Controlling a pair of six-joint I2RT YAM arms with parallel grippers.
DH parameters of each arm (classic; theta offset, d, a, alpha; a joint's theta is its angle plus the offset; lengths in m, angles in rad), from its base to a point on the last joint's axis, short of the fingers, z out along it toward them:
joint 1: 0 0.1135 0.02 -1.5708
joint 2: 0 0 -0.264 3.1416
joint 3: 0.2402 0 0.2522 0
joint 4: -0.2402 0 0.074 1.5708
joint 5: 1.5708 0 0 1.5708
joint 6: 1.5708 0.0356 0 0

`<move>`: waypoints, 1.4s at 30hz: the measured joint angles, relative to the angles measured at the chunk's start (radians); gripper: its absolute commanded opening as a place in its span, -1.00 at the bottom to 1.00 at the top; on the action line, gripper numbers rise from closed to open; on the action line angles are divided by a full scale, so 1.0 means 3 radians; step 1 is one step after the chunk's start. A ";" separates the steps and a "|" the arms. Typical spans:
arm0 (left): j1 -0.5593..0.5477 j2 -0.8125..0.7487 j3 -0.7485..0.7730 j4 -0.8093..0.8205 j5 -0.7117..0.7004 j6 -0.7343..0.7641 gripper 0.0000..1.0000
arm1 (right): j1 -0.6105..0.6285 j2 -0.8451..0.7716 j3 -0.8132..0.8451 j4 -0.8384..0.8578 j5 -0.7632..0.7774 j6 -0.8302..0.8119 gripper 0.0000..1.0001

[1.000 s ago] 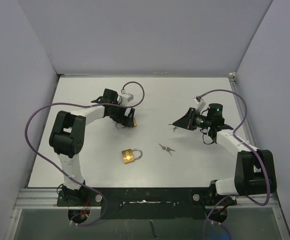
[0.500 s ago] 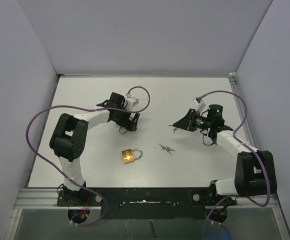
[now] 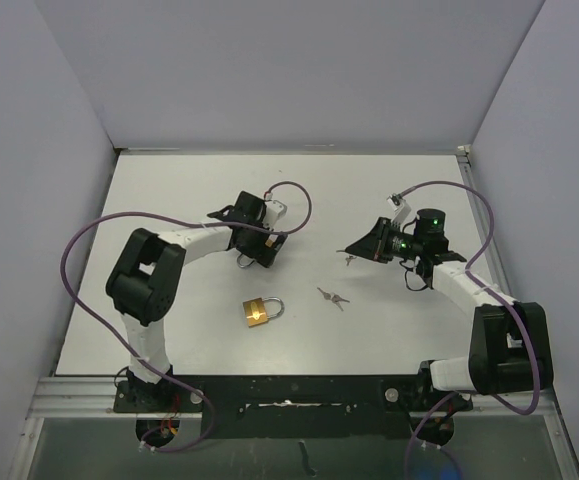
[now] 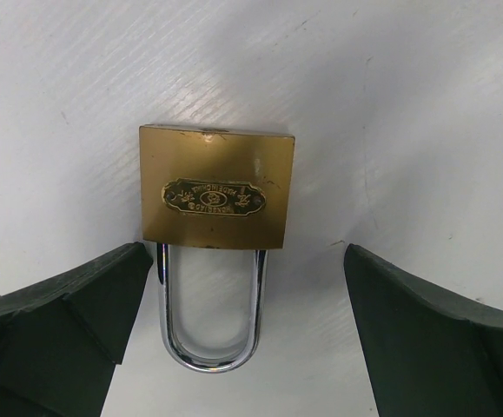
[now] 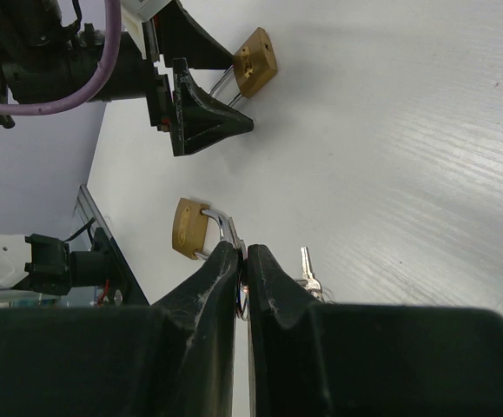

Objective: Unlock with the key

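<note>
Two brass padlocks lie flat on the white table. One padlock (image 4: pixel 216 187) sits just ahead of my left gripper (image 4: pixel 242 295), which is open, its dark fingers (image 4: pixel 60 326) on either side of the steel shackle (image 4: pixel 209 339) without touching it. From above, this padlock (image 3: pixel 269 243) is at the left gripper (image 3: pixel 256 252). The second padlock (image 3: pixel 260 311) lies nearer the front. My right gripper (image 3: pixel 349 253) hovers at mid-right, shut on a small key (image 5: pixel 241 254) whose ring shows between the fingers.
A spare pair of keys (image 3: pixel 333 298) lies on the table between the second padlock and the right arm, seen also as keys (image 5: pixel 308 273) beside the right fingers. Purple cables loop over both arms. Grey walls close in the table on three sides.
The left arm has turned over the far padlock, bringing its open fingers around the shackle. The right arm with the key has stayed still.
</note>
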 measured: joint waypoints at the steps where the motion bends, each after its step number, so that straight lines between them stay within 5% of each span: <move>1: -0.0001 0.0004 0.0001 0.0001 -0.0015 0.0004 0.95 | 0.0000 0.0000 0.0000 0.0000 0.0000 0.0000 -1.00; 42: 0.0008 0.0301 0.0511 -0.0430 -0.0036 0.0164 0.95 | 0.0000 0.0121 0.0000 0.0027 -0.0001 -0.0001 -1.00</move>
